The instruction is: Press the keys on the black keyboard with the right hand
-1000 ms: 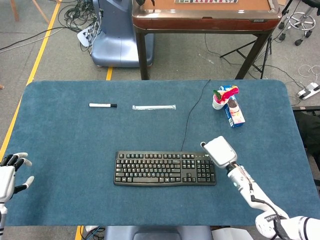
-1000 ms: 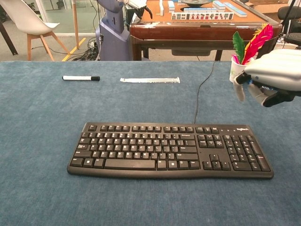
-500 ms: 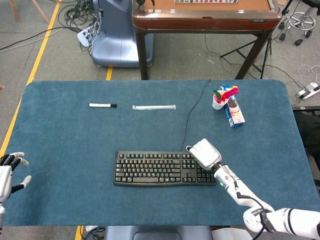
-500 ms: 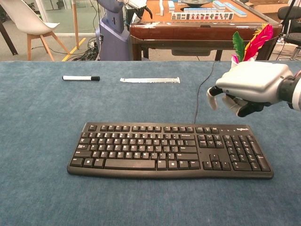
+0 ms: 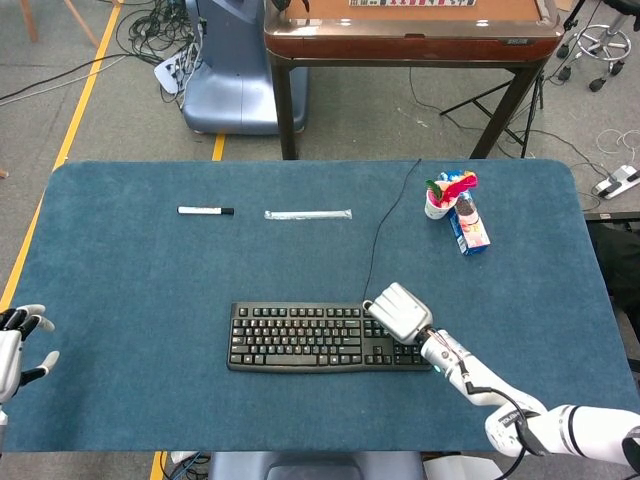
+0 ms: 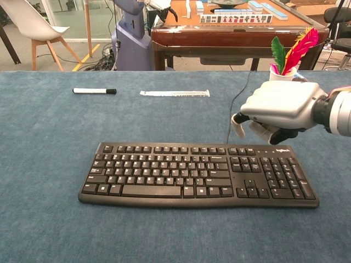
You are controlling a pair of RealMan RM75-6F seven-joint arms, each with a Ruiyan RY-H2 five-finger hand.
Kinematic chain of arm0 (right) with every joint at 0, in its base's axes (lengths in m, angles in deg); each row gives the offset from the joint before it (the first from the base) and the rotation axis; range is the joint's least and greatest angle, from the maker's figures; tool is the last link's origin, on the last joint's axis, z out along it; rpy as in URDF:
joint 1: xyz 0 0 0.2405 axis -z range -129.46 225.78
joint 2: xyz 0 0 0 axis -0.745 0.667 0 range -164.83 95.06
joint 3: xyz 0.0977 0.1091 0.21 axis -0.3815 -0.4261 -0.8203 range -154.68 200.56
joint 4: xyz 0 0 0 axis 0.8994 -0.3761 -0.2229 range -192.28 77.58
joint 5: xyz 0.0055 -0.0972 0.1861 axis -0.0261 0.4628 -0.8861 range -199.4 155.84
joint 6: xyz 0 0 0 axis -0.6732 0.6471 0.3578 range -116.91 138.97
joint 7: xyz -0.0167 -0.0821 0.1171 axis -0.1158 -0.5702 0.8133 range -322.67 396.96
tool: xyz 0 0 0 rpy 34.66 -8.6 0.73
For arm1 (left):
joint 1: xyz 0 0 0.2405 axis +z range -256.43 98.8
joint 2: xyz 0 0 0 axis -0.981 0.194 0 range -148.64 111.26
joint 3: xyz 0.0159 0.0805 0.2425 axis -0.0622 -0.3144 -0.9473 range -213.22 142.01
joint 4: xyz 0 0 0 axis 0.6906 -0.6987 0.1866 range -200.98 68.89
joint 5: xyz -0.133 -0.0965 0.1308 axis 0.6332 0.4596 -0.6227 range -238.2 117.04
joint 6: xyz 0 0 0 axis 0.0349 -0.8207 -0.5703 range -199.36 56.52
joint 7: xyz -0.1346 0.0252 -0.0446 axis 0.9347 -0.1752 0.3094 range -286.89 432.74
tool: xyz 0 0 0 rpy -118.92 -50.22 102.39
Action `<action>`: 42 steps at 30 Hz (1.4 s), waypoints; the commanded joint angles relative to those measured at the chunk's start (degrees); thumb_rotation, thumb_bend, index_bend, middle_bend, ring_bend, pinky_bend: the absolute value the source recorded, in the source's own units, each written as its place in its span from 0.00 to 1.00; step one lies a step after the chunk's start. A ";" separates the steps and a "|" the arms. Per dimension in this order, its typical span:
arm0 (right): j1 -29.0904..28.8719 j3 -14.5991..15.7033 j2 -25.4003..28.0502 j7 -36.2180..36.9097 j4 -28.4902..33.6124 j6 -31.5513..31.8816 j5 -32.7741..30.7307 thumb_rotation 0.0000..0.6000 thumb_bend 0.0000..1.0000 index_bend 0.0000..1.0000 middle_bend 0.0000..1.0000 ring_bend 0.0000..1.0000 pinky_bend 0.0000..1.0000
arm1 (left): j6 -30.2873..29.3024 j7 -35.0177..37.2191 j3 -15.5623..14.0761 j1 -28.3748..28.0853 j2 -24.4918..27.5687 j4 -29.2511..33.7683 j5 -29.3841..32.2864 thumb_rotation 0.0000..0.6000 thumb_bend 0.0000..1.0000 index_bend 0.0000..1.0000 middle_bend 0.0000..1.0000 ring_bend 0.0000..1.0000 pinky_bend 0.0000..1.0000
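At the table's far-left edge, around eight o'clock in the head view, the left hand (image 5: 14,345) rests idle, fingers spread and holding nothing. A marker (image 5: 205,211) and a long wrapped strip (image 5: 307,214) lie side by side toward eleven o'clock. The black keyboard (image 5: 330,337) sits near six o'clock, its long axis running left to right across the blue table (image 5: 120,270). The right hand (image 6: 279,109), fingers curled under and gripping nothing, hovers above the keyboard's upper right, over the number-pad end; the keys lie just below it and toward its seven o'clock, apparently untouched. It is by far the nearer hand. At one o'clock, a white cup (image 5: 437,206) holds coloured feathers (image 6: 299,49), beside a small carton (image 5: 469,226).
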 commanded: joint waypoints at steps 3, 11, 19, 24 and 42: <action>-1.19 0.82 -0.97 -0.28 -1.85 -0.35 1.48 1.00 1.00 0.39 0.92 0.91 1.00 | 0.13 -0.22 0.25 0.05 0.14 -0.16 0.75 1.00 0.18 0.47 0.30 0.25 0.45; -2.59 1.98 -1.92 1.82 -3.79 -1.54 3.96 1.00 1.00 0.39 0.92 0.91 1.00 | 0.76 -0.16 0.47 -0.03 0.28 -0.45 1.72 1.00 0.18 0.47 0.30 0.25 0.46; -3.21 2.69 -3.87 3.73 -5.65 -1.74 5.53 1.00 1.00 0.38 0.92 0.92 1.00 | 0.14 -2.09 0.91 0.10 -0.20 -1.30 2.75 1.00 0.18 0.47 0.30 0.25 0.46; -3.57 2.90 -5.17 4.06 -6.64 -1.81 5.78 1.00 1.00 0.38 0.94 0.93 1.00 | -0.01 -2.82 1.00 0.16 -0.71 -1.22 3.18 1.00 0.18 0.47 0.30 0.25 0.45; -4.57 3.32 -7.96 3.89 -9.36 -2.41 4.11 1.00 1.00 0.38 0.94 0.94 1.00 | -0.55 -3.49 1.35 0.31 -1.45 -1.26 3.71 1.00 0.18 0.47 0.30 0.25 0.45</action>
